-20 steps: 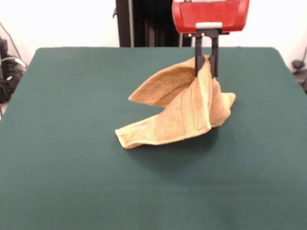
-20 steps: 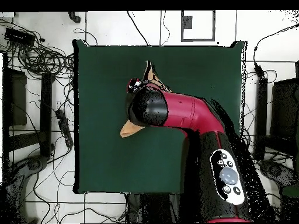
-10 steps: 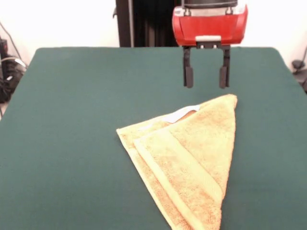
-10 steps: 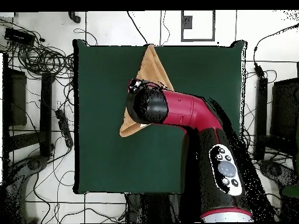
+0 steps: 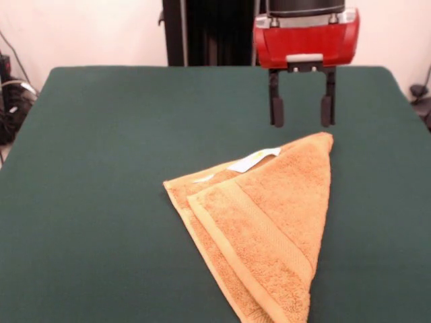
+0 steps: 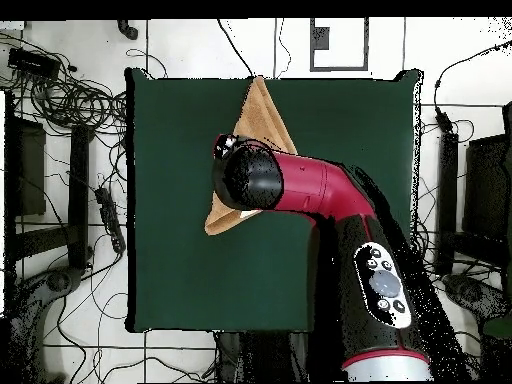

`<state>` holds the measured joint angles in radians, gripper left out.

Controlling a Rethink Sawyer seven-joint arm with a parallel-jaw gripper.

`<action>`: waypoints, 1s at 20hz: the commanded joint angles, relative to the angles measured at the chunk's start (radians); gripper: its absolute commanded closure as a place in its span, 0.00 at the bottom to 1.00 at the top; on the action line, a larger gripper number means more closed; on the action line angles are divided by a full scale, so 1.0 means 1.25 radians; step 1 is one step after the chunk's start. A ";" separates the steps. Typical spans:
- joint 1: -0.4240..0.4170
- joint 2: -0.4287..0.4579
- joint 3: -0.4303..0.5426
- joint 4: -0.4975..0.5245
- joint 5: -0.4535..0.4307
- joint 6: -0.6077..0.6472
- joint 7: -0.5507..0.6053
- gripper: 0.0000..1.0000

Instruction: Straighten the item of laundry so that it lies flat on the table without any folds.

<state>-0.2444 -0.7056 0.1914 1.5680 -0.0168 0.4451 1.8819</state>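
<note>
Gripper (image 5: 300,112) hangs above the dark green bench (image 5: 101,168), its two black fingers (image 5: 276,111) set well apart with nothing between them, their tips clear of the cloth and just beyond the towel's far corner in the front view. Above the fingers sits the red housing of the arm (image 5: 306,37), with a small pale plate on its lower face; no writing can be read on it. Below and in front of the gripper lies the tan-orange towel (image 5: 262,229), folded over itself into a rough triangle: one point lies near the gripper, one points to the left of the front view, and the third runs down out of the picture's lower edge. A smoother woven band (image 5: 259,232) runs diagonally across the upper layer, and a second layer's edge shows along the left side beneath it. A small white tag (image 5: 254,159) lies at the towel's far edge, just left of the gripper; any print on it is too small to make out. In the overhead view the red and black arm covers most of the towel, so that only a long point toward the bench's top edge and a small corner by the arm's head show.
</note>
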 commanded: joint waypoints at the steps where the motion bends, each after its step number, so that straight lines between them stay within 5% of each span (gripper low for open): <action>1: -0.012 0.025 0.106 0.031 0.026 -0.035 0.059 0.00; 8: 0.050 0.093 -0.013 0.011 -0.051 0.036 0.061 0.00; 20: 0.023 0.145 -0.003 -0.031 -0.112 0.020 0.013 0.00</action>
<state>-0.2272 -0.5794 0.1689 1.5463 -0.1097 0.4447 1.8819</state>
